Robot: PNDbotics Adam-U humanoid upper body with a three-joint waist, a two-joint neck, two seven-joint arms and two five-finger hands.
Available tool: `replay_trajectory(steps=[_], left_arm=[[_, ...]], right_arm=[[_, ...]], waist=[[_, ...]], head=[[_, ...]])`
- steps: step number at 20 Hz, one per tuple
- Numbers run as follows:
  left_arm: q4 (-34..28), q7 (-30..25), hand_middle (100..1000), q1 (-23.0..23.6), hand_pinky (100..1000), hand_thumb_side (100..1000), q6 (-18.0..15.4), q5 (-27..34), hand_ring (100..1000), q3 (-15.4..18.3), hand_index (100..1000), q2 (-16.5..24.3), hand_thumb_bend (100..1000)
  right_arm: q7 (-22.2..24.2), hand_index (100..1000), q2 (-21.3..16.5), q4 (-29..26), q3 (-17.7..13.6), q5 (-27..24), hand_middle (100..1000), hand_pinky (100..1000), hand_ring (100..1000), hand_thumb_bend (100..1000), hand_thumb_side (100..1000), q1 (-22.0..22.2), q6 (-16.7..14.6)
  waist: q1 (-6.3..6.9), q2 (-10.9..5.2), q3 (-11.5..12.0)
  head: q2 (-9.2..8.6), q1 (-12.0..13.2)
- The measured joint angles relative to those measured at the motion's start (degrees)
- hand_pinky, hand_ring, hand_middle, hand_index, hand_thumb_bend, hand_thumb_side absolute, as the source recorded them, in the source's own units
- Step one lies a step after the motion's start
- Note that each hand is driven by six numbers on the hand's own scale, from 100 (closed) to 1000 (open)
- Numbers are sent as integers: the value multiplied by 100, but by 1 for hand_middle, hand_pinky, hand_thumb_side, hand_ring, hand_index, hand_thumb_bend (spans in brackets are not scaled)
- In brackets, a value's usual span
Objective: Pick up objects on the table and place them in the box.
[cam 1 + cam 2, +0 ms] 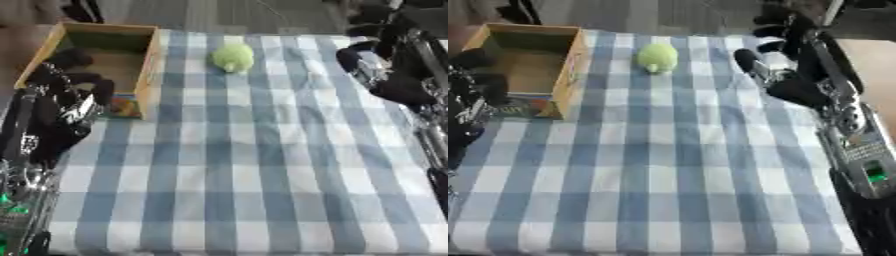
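A round, fuzzy light-green object lies on the checked cloth at the far middle of the table, just right of the box. The open brown box stands at the far left, and what shows of its inside looks bare. My left hand hovers over the box's near left corner, fingers spread, holding nothing. My right hand is at the far right of the table, well right of the green object, with fingers relaxed and empty.
A blue and white checked cloth covers the table. A colourful patch shows on the box's near outer wall. My right forearm runs along the table's right edge.
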Motion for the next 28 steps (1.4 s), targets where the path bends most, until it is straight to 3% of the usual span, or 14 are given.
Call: replay_trajectory(steps=[5,10,11,12,14,21,28], left_arm=[[0,-36,722,-2,531,399,-3,0,682,-19,823,0,591],[-2,-83,724,-58,531,398,2,10,686,-69,824,1,594],[-2,-94,724,-75,531,409,4,13,687,-76,824,1,560],[-3,-104,724,-98,531,398,7,20,687,-80,824,1,595],[-3,-116,724,-144,530,398,15,45,688,-105,824,1,597],[14,-42,724,-275,531,400,20,164,685,-24,824,1,605],[77,69,723,-350,531,401,0,288,684,89,824,2,604]], right_arm=[[422,915,-447,880,245,64,836,754,850,479,340,-969,-132],[860,922,-485,2230,506,527,853,781,882,482,358,-1974,-411],[928,922,-436,2530,537,685,856,804,897,454,270,-2144,-477],[988,923,-365,2834,556,861,865,824,911,486,368,-2303,-549],[1041,928,-185,3437,574,1292,880,864,938,492,381,-2594,-701],[729,932,398,5117,393,2699,894,908,960,505,400,-3104,-1130],[-39,936,596,5999,159,3540,907,937,979,513,420,-3343,-1065]], waist=[[-4,-3,135],[-13,0,348],[-13,7,393],[-13,23,444],[-17,81,569],[-53,196,918],[-110,247,1144]], head=[[1,-56],[1,-175],[1,-203],[0,-229],[-5,-290],[-63,-485],[-147,-599]])
